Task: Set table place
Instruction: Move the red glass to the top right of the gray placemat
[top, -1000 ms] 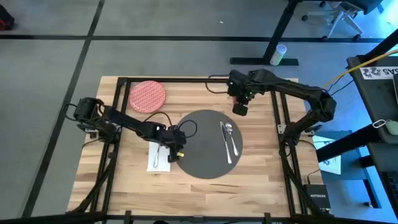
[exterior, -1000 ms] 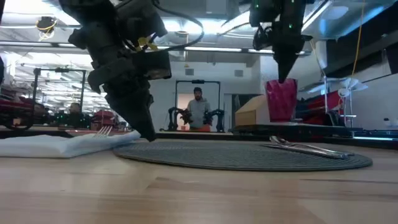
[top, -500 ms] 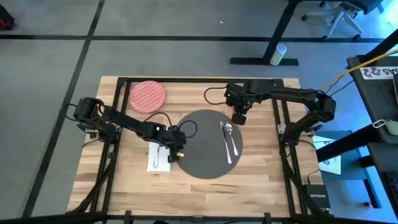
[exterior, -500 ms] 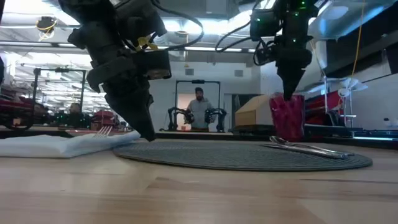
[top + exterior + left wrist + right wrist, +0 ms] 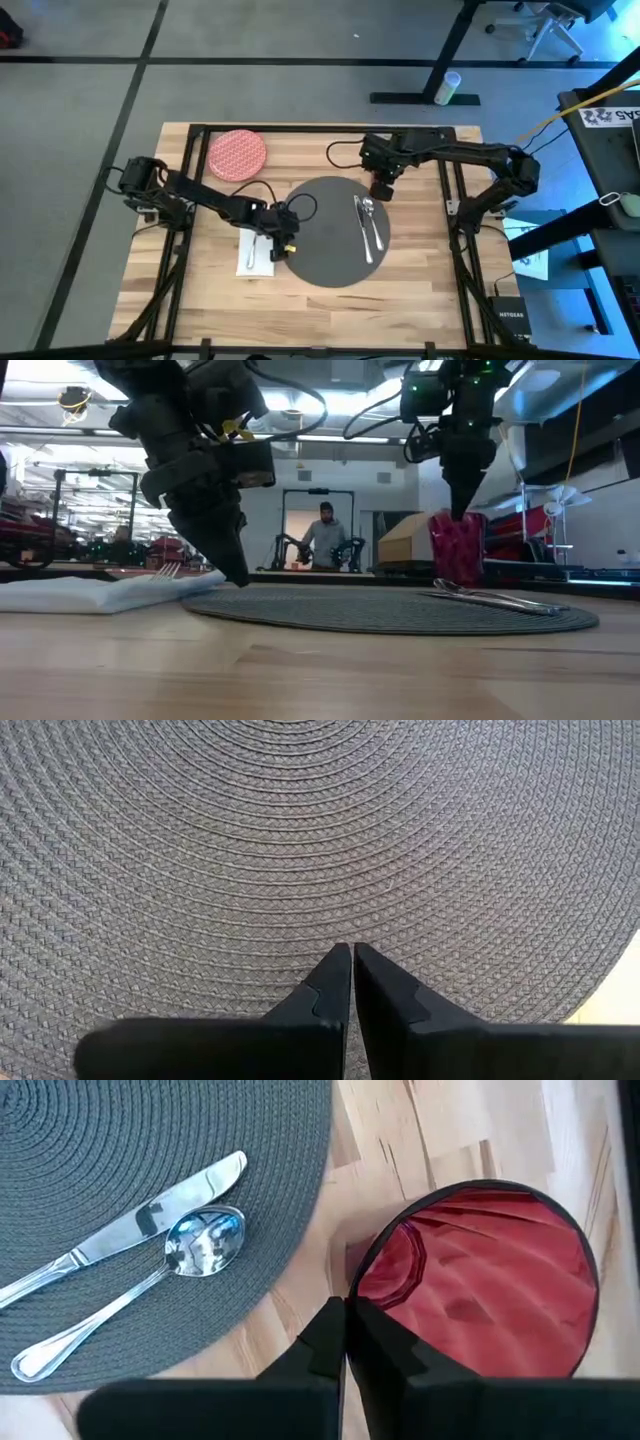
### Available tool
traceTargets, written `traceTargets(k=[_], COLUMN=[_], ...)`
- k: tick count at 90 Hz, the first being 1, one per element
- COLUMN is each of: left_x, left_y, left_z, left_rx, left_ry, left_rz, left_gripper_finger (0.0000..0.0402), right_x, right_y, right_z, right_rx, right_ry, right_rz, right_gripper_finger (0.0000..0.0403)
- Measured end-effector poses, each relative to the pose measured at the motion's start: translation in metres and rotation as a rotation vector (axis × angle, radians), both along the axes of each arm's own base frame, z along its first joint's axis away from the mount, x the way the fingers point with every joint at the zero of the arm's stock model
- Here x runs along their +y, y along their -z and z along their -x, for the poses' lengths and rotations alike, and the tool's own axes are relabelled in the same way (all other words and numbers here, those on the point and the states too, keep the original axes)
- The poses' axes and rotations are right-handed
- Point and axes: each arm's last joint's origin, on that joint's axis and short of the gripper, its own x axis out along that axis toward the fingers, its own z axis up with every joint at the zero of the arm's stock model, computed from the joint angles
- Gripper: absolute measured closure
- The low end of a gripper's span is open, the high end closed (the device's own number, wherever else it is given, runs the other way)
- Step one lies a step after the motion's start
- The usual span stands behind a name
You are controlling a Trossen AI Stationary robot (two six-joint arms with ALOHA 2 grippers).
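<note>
I see the knife (image 5: 378, 232) and spoon (image 5: 367, 226) on the mat (image 5: 325, 235) (right side), napkin (image 5: 256, 257) left, cup (image 5: 381, 188) behind.

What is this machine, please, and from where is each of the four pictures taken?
It is a robot with two dark arms at a wooden table. One picture looks down from above, one looks level across the tabletop, and two come from cameras on the wrists. On the table lie a grey mat bearing a knife and spoon, a napkin and a red plate. The left gripper, shut, holds nothing over the mat. The right gripper pinches the red cup by its rim.
</note>
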Motion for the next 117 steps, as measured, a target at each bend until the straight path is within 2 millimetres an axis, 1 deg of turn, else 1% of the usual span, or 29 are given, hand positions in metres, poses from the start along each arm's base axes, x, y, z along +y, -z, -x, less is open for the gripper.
traceTargets(k=[21, 67, 100, 117], left_x=[-0.0006, -0.0014, -0.0014, -0.0014], left_y=[0.0, 0.0, -0.0001, -0.0001], left_z=[0.0001, 0.0001, 0.0001, 0.0001], left_rx=[0.0, 0.0, 0.0, 0.0], left_ry=[0.002, 0.004, 0.004, 0.004], left_rz=[0.0, 0.0, 0.0, 0.0], left_gripper_finger=[0.0402, 0.0402, 0.0402, 0.0402], right_x=[0.0033, 0.0036, 0.0037, 0.0037], right_y=[0.0001, 0.0001, 0.0, 0.0], right_z=[-0.0017, -0.002, -0.0023, -0.0023], right_rx=[-0.008, -0.012, -0.016, -0.017], right_ry=[-0.006, -0.005, -0.007, -0.007], right_rz=[-0.009, -0.017, -0.023, -0.023], right_gripper_finger=[0.0403, 0.0402, 0.036, 0.0349])
